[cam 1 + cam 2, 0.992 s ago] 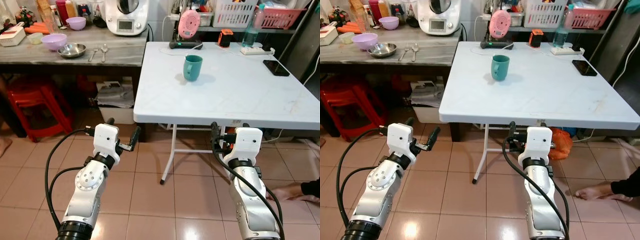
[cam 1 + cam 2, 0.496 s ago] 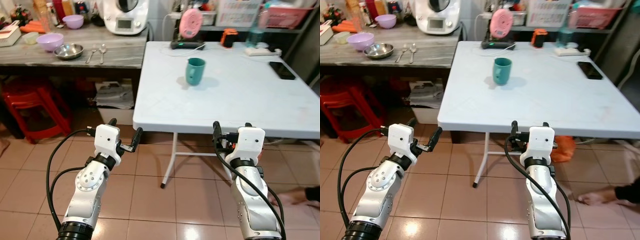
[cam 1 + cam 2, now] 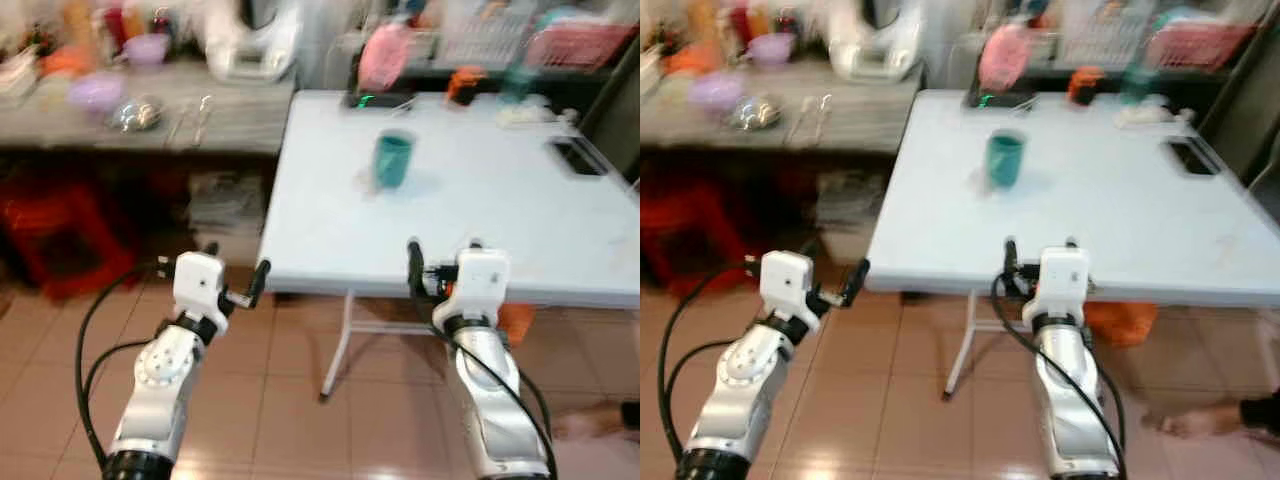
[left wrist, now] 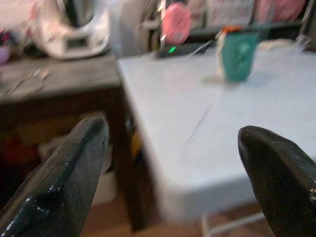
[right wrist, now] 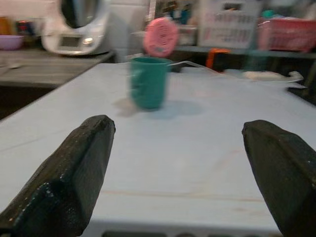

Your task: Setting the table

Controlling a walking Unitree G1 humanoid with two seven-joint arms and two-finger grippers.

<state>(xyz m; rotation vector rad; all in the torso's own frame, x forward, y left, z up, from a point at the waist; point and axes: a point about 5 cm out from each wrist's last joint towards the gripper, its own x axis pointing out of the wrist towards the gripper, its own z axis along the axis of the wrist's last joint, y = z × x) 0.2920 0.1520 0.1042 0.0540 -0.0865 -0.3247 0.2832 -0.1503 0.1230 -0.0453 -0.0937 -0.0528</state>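
Observation:
A teal mug (image 3: 393, 160) stands upright on the white folding table (image 3: 480, 235), toward its far left part. Both arms are held out in front of the table's near edge. My left gripper (image 3: 236, 262) is open and empty, just left of the table's near left corner. My right gripper (image 3: 445, 250) is open and empty at the near edge, with the mug (image 5: 149, 81) straight ahead between its fingers (image 5: 74, 177). On the grey counter (image 3: 240, 115) to the left lie a purple bowl (image 3: 95, 93), a steel bowl (image 3: 135, 115) and spoons (image 3: 200, 105). The picture is blurred.
A phone (image 3: 575, 157) lies on the table's right side. A pink device (image 3: 380, 55) and baskets stand along its back. A white kitchen machine (image 3: 255, 40) is on the counter, red stools (image 3: 50, 225) beneath it. A person's foot (image 3: 590, 425) rests on the tiled floor, lower right.
The whole picture has shifted and blurred, so the camera is moving; the table's near edge now reaches the grippers. Both grippers stay open and held as before.

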